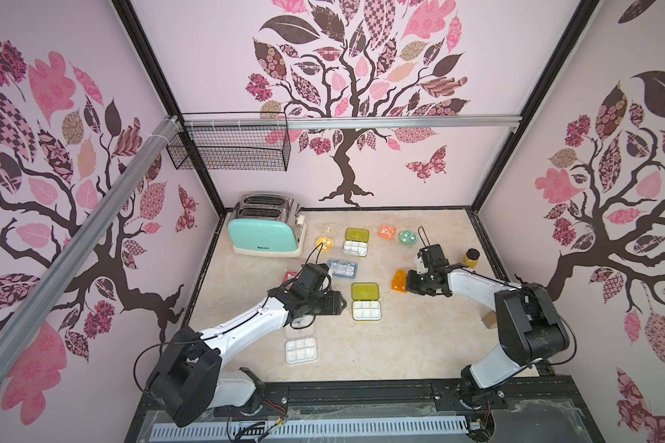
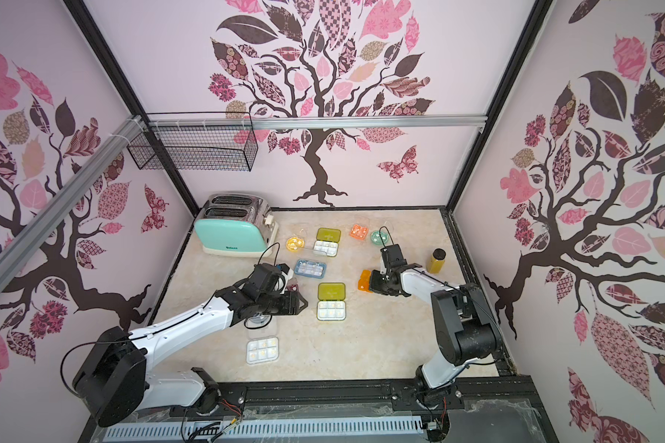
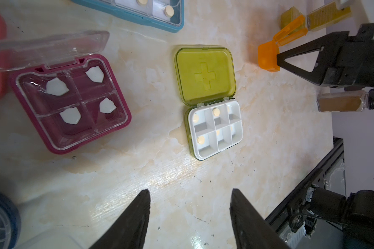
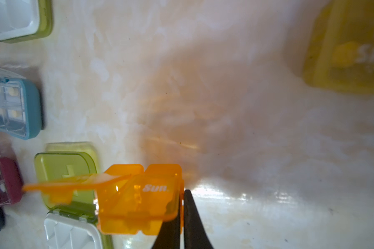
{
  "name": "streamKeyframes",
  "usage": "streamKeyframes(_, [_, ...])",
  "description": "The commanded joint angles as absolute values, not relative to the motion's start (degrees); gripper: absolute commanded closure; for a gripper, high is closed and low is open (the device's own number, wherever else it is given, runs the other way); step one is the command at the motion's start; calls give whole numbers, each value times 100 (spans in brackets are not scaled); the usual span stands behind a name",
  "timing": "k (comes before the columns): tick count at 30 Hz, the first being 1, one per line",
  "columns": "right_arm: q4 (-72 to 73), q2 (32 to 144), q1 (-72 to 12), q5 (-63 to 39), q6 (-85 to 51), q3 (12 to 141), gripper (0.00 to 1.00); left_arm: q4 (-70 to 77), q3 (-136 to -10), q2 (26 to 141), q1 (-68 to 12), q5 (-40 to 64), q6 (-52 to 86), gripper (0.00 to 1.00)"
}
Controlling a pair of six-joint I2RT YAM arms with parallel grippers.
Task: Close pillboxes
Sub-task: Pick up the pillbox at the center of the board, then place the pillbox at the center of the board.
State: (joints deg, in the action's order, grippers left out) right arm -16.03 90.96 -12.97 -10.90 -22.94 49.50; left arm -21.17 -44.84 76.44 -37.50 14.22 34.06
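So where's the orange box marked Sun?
In a top view the orange box is right of centre on the table, its edge pinched in the right gripper, just right of the open green box.

Open orange pillbox (image 4: 138, 200) tight in right hand (image 4: 183, 192)

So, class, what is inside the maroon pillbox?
The maroon pillbox shows four compartments, one white pill in each. Its clear lid is open. Only what lies beneath the pills is covered.

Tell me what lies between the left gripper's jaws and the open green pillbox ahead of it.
Nothing. In the left wrist view, only bare tabletop separates the left gripper from the green pillbox.
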Motion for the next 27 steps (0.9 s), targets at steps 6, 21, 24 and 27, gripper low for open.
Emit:
streamKeyframes(6, [-2318,8307,-1287,-1048,-2144,4775,93,-2105,-4403,7534,-3768,1371,3323,38])
streamKeyframes(21, [-2784,7258,-4197,-53,-3826,3753,100,-1641,-3553,7218,-4029,1230,4138,40])
streamKeyframes(24, [-2538,7528,-4675,7,-4282,3796,100,-1510,-3326,7014,-4169,1135,4398,41])
streamKeyframes(27, [-2511,7699,-4742,194,-4435,3910,100,-1542,-3279,6850,-4233,992,4545,43])
